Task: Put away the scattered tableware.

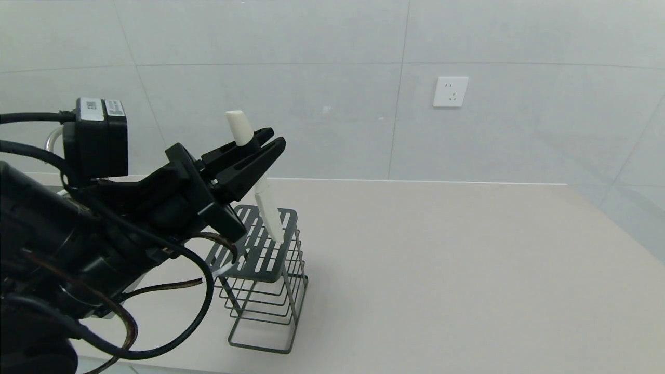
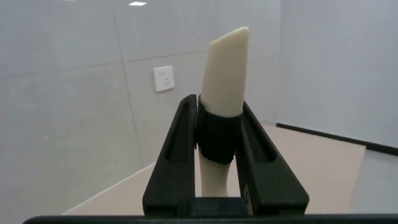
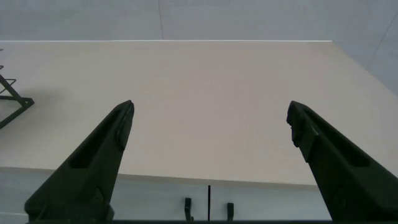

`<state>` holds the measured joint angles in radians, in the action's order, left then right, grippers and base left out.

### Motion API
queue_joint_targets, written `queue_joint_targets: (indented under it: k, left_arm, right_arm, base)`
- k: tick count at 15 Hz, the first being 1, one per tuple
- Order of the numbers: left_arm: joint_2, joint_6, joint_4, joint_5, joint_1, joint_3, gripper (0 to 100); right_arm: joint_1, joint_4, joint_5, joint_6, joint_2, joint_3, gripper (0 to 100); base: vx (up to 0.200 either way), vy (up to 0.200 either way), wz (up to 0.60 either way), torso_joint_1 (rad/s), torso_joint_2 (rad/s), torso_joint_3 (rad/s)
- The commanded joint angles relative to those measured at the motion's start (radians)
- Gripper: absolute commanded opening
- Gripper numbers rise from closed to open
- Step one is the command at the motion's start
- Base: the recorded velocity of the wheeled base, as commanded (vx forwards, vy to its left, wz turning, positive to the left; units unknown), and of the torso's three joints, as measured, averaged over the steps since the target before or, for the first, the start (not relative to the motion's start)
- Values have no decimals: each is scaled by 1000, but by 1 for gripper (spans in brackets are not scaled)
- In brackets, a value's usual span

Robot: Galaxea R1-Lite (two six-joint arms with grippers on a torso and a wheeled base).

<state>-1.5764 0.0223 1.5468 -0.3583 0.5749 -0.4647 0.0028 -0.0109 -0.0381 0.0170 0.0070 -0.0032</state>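
From the head, the left gripper (image 1: 267,143) is squeezing a white stick (image 1: 239,127) near its top end. The stick is leaning, and its low end is reaching down to the slotted top of a dark wire rack (image 1: 270,291). The rack is standing on a tan table (image 1: 441,259). A socket (image 1: 450,92) is sitting on the wall behind.

From the left wrist, the fingers (image 2: 180,143) are pinching the stick (image 2: 227,62) tight from both sides.

From the right wrist, the right gripper (image 3: 210,112) is held level in front of the table (image 3: 211,81) with its fingers wide apart, holding nothing. A corner of the rack (image 3: 12,102) is peeking in far off.
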Motion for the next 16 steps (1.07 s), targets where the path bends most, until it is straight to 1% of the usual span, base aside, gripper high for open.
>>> queue_joint_targets:
  k: [1,4,5,6,7,11,16]
  left_arm:
    - [-19,10,1,-13,-23,-9,0]
    - [-44,22,4,-18,-47,-22,0]
    - [-70,44,15,-31,-66,-22,0]
    - [-77,50,18,-50,-73,-23,0]
    - [-85,67,18,-90,-89,-35,0]
    - [-97,65,18,-96,-87,-77,0]
    - [-131,65,19,-96,-82,-88,0]
  right_arm:
    - [0,0,0,0,4,0,100]
    - [0,0,0,0,4,0,100]
    - [0,0,0,0,4,0,100]
    - [0,0,0,0,4,0,100]
    - [0,0,0,0,4,0,100]
    - [0,0,0,0,4,0,100]
    - [0,0,0,0,4,0,100]
  base:
    - [0,0,0,0,0,0]
    - [0,0,0,0,0,0]
    - [0,0,0,0,0,0]
    - [0,0,0,0,0,0]
    - [0,0,0,0,0,0]
    - [0,0,0,0,0,0]
    - [0,0,0,0,0,0]
